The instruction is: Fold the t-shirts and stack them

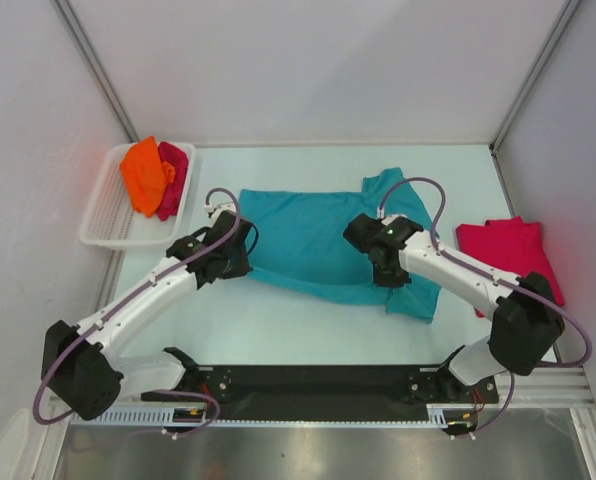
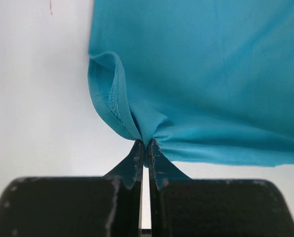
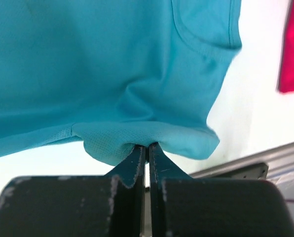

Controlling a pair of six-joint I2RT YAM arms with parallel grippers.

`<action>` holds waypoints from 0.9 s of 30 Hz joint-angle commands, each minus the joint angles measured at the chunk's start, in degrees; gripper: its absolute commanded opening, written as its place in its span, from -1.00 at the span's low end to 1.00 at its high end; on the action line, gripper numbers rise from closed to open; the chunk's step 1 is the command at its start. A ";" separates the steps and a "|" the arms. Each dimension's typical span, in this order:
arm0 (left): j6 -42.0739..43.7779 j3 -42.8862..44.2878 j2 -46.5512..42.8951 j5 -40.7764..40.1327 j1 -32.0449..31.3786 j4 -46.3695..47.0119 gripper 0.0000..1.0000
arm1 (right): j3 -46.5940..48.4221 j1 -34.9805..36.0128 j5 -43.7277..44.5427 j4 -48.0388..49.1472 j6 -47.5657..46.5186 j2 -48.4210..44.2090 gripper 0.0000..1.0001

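**Teal t-shirt held at two points, mid-table**

Item 1. Teal cotton t-shirt [image 1: 308, 235], short-sleeved and plain. It lies in the centre of the top view, spread wide across the white table [image 1: 308, 330], with one sleeve pointing to the upper right. Its lower edge runs from centre left down to lower right. In the left wrist view the cloth [image 2: 211, 74] fills the upper right of the frame, its hemmed edge curled into a fold at centre. In the right wrist view it [image 3: 88, 64] covers the upper left, the neck opening showing at the top.

Item 2. Left gripper [image 2: 146, 145], black, two fingers. Its jaws are pressed together on a bunched corner of the teal hem. In the top view it [image 1: 233, 258] sits at the shirt's left edge.

Item 3. Right gripper [image 3: 147, 148], black. It is pinched closed on a turned-over lip of teal fabric. In the top view it [image 1: 383, 262] sits over the shirt's right part.

Item 4. Folded crimson-pink t-shirt [image 1: 508, 250], lying on the table at the right of the top view, apart from the teal one. A strip of it [image 3: 292, 49] shows at the right wrist view's right edge.

Item 5. Orange t-shirt [image 1: 146, 172], crumpled, in the white plastic slatted basket [image 1: 103, 215] at upper left.

Item 6. Crumpled crimson-pink t-shirt [image 1: 173, 180], in the same basket, touching the orange one on its right.
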 commanded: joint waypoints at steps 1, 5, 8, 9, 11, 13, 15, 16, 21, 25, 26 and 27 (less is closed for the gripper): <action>4.18 3.07 1.66 2.35 3.93 3.20 -0.94 | 1.31 -4.25 -1.48 6.15 -8.50 2.28 -1.00; 4.88 3.94 5.61 3.06 5.78 4.43 -0.95 | 0.96 -8.04 -5.36 10.63 -11.57 4.74 -1.00; 5.32 4.03 8.34 4.11 6.22 6.01 -0.95 | 1.48 -9.97 -5.80 12.05 -13.51 7.11 -1.00; 5.41 4.03 9.56 4.38 6.31 6.80 -0.95 | 1.83 -10.50 -6.24 12.49 -14.56 8.25 -1.00; 5.50 4.12 10.71 5.25 6.57 7.51 -0.95 | 2.28 -12.08 -6.59 13.45 -15.44 9.13 -1.00; 5.50 4.29 12.56 5.70 6.93 8.56 -0.95 | 2.89 -13.66 -7.56 14.34 -16.59 10.62 -1.00; 5.67 5.00 14.31 6.22 7.36 9.18 -0.95 | 3.68 -14.54 -8.09 15.13 -17.38 11.86 -1.00; 5.76 5.35 14.84 6.31 7.45 9.44 -0.95 | 4.64 -14.81 -8.00 15.22 -17.99 12.99 -1.00; 6.81 8.77 18.01 6.66 8.42 9.53 -0.95 | 8.51 -15.95 -7.91 15.13 -19.14 15.64 -1.00; 7.34 10.97 19.68 6.75 9.56 9.44 -0.95 | 10.97 -16.57 -8.09 15.22 -19.84 18.18 -1.00; 7.43 11.67 20.55 6.84 10.00 9.44 -0.95 | 11.67 -16.74 -8.26 15.39 -19.93 19.24 -1.00; 7.61 11.94 21.00 6.93 10.26 9.44 -0.95 | 12.12 -17.01 -8.61 15.57 -19.93 19.77 -1.00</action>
